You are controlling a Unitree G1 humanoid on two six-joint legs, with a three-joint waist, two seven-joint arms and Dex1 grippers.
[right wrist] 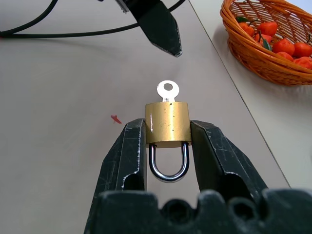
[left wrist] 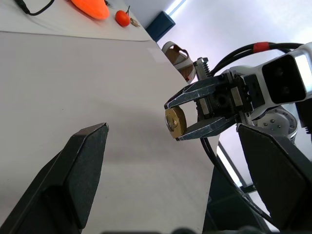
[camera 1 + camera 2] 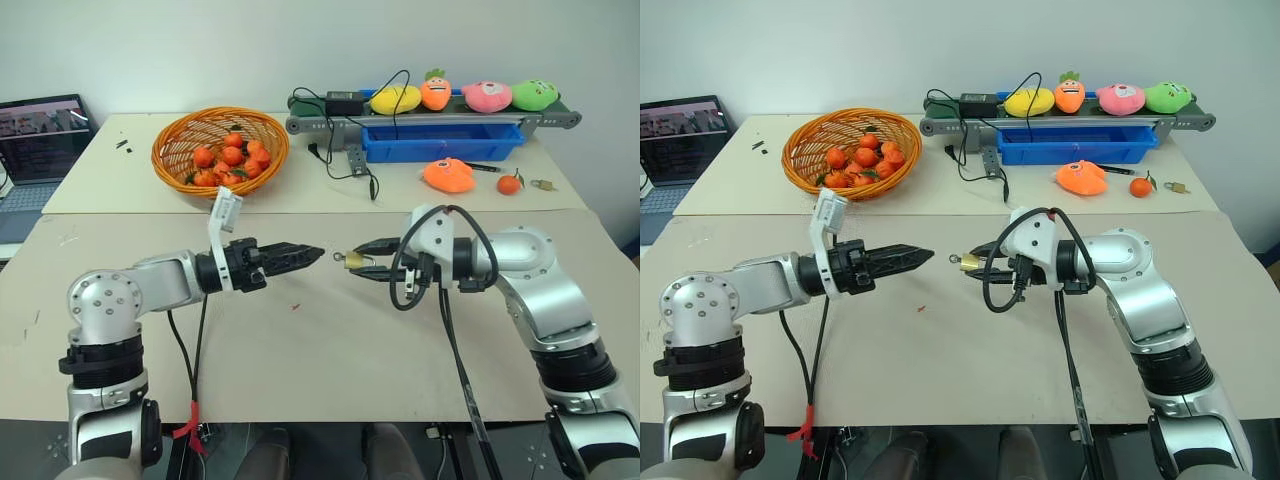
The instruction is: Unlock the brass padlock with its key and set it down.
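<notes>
Both arms raised above the near half of the beige counter (image 3: 300, 340), claws pointing at each other over its middle.

Right claw (image 1: 168, 141) pinches the small brass padlock (image 1: 168, 124) by its two sides, body clamped between the black fingers, silver U-shackle (image 1: 168, 165) pointing back toward the wrist. A silver key (image 1: 167, 90) sits in the lock's far end, its round bow sticking out toward the other arm. Lock is held in the air, off the counter.

Left claw (image 3: 305, 256) spread wide, holding nothing; tips near the key but apart from it.

A small red scrap (image 1: 116, 118) lies on the counter below the gap.

Far half: round orange wicker basket of tangerines (image 3: 220, 150) toward the far left corner. Far right: blue plastic tray (image 3: 440, 142) under a small conveyor carrying plush toys (image 3: 460, 95). Near the far right edge, an orange plush (image 3: 448, 175), a lone tangerine (image 3: 509, 184) and a second small brass padlock (image 3: 543, 184) just beside it.
</notes>
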